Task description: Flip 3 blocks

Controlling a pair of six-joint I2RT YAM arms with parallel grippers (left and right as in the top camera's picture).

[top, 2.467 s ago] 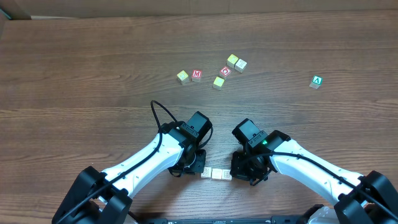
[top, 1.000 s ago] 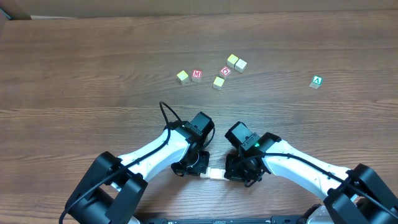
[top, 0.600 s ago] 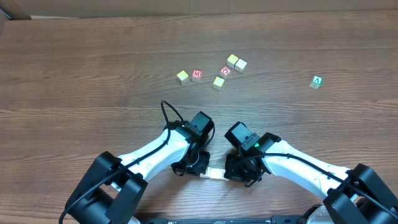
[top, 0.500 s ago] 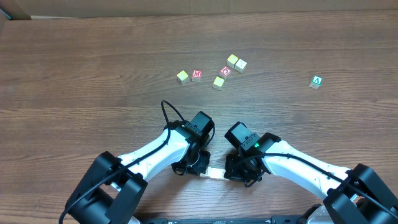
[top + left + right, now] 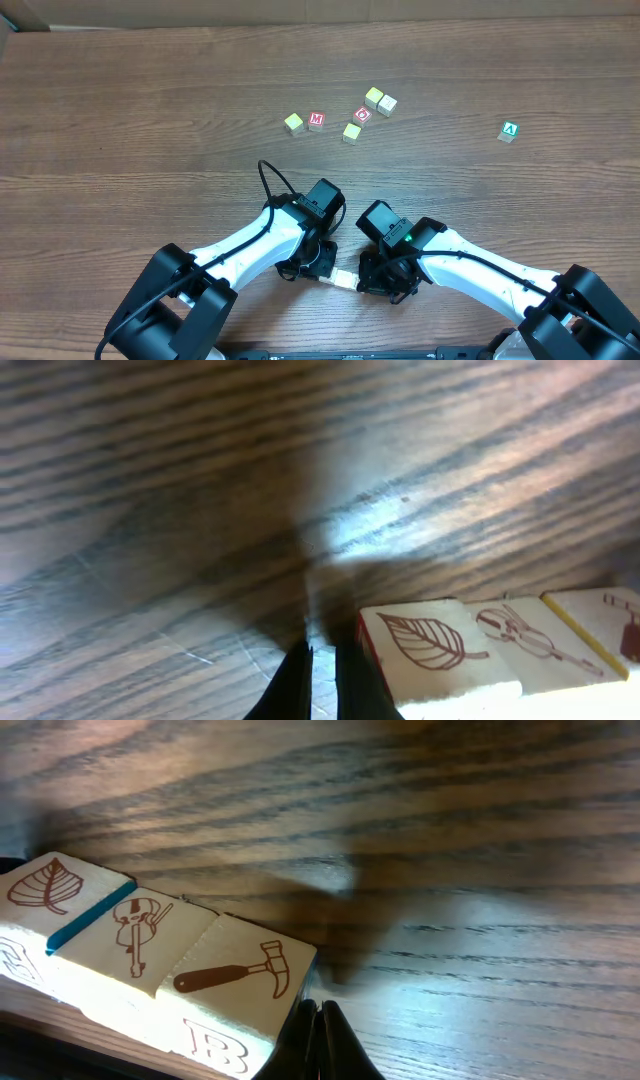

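L arm [image 5: 250, 245] & R arm [image 5: 480, 268]: smooth white rounded links w/ black joints, chunky black bases. Boxy black cam block [image 5: 322, 200] on each wrist. Thin black cable [image 5: 268, 180] loops off L arm. Small green LED [image 5: 408, 238] on R wrist. L gripper [image 5: 322, 660] & R gripper [image 5: 317, 1020]: slim dark tapered fingers.

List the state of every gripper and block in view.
left gripper: shut, empty, beside the leaf block.
right gripper: shut, empty, beside the hammer block.
leaf block: flat, picture up.
violin block: flat, picture up, between them.
hammer block: flat, picture up.
green A cube: alone, letter up, away from the row.
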